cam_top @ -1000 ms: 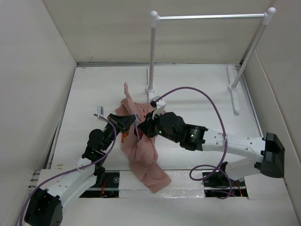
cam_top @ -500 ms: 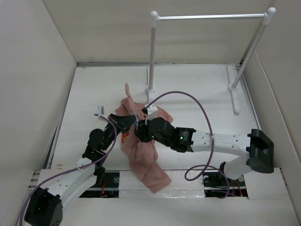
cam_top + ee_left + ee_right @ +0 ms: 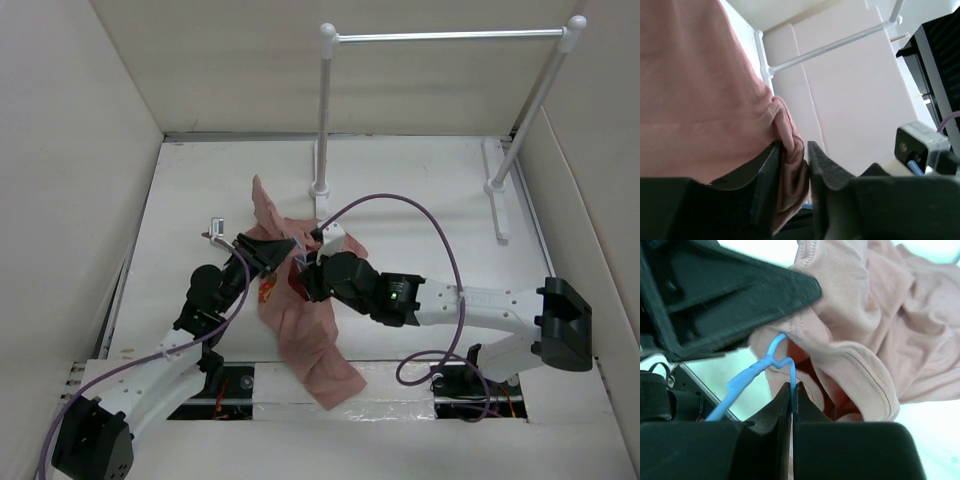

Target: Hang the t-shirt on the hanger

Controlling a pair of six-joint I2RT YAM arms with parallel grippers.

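Observation:
The dusty-pink t-shirt (image 3: 312,345) lies crumpled between the two arms, one end trailing toward the near edge. My left gripper (image 3: 288,250) holds a bunched fold of the t-shirt (image 3: 700,100) between its jaws; in the left wrist view the left gripper (image 3: 794,147) has the fabric filling the gap. My right gripper (image 3: 305,280) is right next to it. In the right wrist view the right gripper (image 3: 791,386) is shut on the thin pale-blue wire of the hanger (image 3: 771,360), whose twisted neck pokes out beside the t-shirt (image 3: 865,315). The rest of the hanger is hidden by fabric.
A white-posted rack (image 3: 450,36) with a metal rail stands at the back, its left post foot (image 3: 320,188) just beyond the shirt. Its rail (image 3: 830,47) shows in the left wrist view. White walls enclose the table on three sides.
My right gripper opened, moved down and shut on the hanger wire. My left gripper opened slightly, and the shirt's far corner shifted to the left.

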